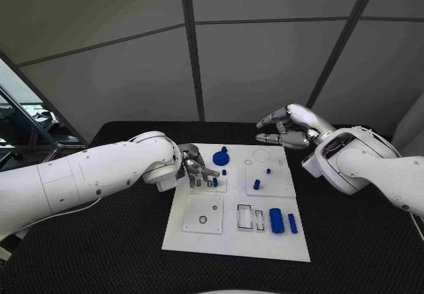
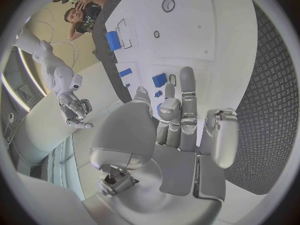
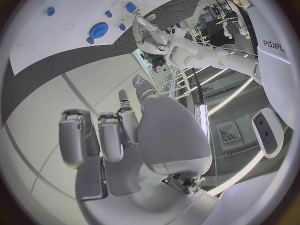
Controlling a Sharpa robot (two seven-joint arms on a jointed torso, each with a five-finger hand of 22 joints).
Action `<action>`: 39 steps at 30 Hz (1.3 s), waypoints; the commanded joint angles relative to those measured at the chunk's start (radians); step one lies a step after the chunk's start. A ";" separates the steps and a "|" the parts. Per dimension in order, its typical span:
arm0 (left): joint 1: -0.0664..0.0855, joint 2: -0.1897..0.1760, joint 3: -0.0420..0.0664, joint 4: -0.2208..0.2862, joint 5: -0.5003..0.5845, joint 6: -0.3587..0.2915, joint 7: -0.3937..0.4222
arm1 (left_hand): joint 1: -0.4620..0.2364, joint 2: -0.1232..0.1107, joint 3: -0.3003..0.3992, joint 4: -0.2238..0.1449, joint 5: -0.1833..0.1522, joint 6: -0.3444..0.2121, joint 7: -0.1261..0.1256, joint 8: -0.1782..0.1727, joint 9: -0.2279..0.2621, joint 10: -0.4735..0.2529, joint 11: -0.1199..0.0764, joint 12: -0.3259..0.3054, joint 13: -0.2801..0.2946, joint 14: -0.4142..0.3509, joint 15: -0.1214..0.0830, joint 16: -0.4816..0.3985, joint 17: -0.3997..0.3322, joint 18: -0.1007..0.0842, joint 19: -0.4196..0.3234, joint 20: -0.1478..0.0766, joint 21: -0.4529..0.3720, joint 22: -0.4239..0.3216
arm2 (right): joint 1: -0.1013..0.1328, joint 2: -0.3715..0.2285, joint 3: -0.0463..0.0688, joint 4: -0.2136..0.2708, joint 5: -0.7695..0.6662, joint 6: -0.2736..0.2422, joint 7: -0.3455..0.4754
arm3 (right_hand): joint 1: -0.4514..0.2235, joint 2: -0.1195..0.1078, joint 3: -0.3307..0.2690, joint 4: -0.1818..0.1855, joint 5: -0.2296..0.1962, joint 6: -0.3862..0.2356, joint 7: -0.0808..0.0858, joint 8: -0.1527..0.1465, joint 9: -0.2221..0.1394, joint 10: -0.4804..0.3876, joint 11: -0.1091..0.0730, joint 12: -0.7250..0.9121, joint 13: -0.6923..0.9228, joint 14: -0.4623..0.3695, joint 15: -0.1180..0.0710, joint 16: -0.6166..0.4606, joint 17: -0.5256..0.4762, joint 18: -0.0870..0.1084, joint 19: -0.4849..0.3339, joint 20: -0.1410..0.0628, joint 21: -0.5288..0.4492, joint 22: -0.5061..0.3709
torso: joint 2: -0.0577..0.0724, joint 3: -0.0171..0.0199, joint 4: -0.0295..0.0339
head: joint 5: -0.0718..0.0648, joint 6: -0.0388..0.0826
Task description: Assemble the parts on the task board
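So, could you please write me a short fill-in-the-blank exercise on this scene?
1. The task board is coloured ____.
2. The hand over the board, fingers by a small blue peg, is the ____ hand.
3. The right hand, raised beyond the board, holds ____.

Missing words: white; left; nothing

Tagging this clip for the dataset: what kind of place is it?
Likely a robotics lab or test cell: a black table holds a white task board with blue parts, plain grey wall panels behind, left hand over the board.
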 commanded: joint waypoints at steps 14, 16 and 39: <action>0.006 0.036 -0.005 -0.013 -0.041 0.039 -0.068 | 0.002 0.026 -0.047 0.001 -0.005 -0.048 -0.011 0.098 0.136 0.057 -0.005 0.133 0.137 0.010 -0.009 -0.022 0.023 0.008 0.086 -0.012 0.023 0.215 | 0.003 0.011 0.001 -0.010 0.008 0.028 -0.021 | 0.000 0.005 0.005 0.004 0.010 0.009 0.002 0.004 -0.001 -0.003 -0.006 -0.009 0.062 0.085 -0.009 -0.009 0.181 0.016 0.026 -0.005 -0.006 0.138 | 0.005 -0.0017 -0.0006 | -0.002 -0.007; 0.007 0.040 -0.005 -0.018 -0.041 0.041 -0.070 | 0.002 0.027 -0.048 0.000 -0.005 -0.049 -0.011 0.099 0.139 0.057 -0.006 0.133 0.138 0.010 -0.009 -0.022 0.024 0.008 0.086 -0.012 0.023 0.215 | 0.003 0.012 0.001 -0.011 0.008 0.030 -0.022 | -0.001 0.005 0.005 0.005 0.011 0.010 0.002 0.004 -0.001 -0.003 -0.006 -0.009 0.061 0.085 -0.009 -0.009 0.181 0.016 0.026 -0.005 -0.006 0.138 | 0.005 -0.0019 0.0002 | -0.003 -0.009; 0.011 0.081 -0.005 -0.054 -0.044 0.076 -0.087 | 0.026 0.040 -0.044 -0.008 0.001 -0.065 -0.014 0.131 0.182 0.056 -0.008 0.143 0.148 0.012 -0.010 -0.028 0.031 0.007 0.088 -0.013 0.025 0.220 | 0.003 0.019 0.001 -0.014 0.008 0.049 -0.037 | -0.009 0.007 0.004 0.014 0.018 0.012 0.001 0.004 -0.001 -0.002 -0.007 -0.010 0.061 0.084 -0.010 -0.011 0.178 0.016 0.025 -0.006 -0.008 0.136 | 0.006 -0.0030 0.0011 | -0.010 -0.020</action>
